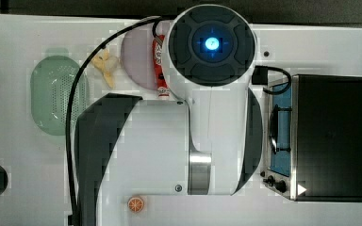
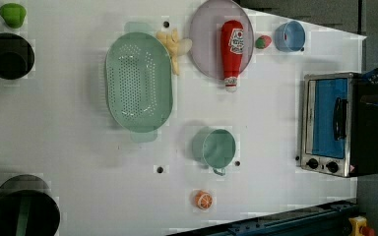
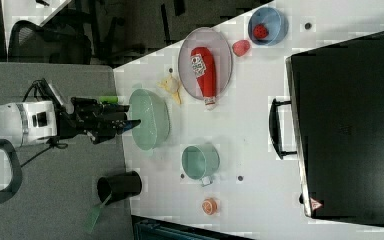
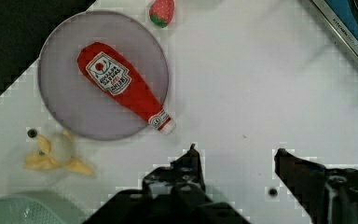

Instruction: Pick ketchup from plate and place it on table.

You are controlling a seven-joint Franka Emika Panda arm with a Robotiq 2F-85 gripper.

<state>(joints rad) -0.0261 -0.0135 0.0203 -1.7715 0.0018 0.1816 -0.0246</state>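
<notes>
**Ketchup on plate, pincer open and empty above worktop**

Wrist view: pincer w/ jaws set wide apart, nothing between them, bare white worktop under the gap. Ketchup lies flat on the plate, label up, pale cap end poking just over the plate rim toward the pincer; pincer apart from it. Strawberry sits just off the plate's far rim; peeled banana toy near the plate on the other side.

Top view: arm body covers the right part of the plate; ketchup seen as a strip at the arm's edge. Orange slice near the bottom edge of the top view.

Left view adds what the arm hides from above: whole ketchup on plate, blue bowl beside strawberry, green basket, green cup, toaster oven.

Right view: pincer held well off from the plate, in front of the green basket; ketchup untouched, cap over the rim
</notes>
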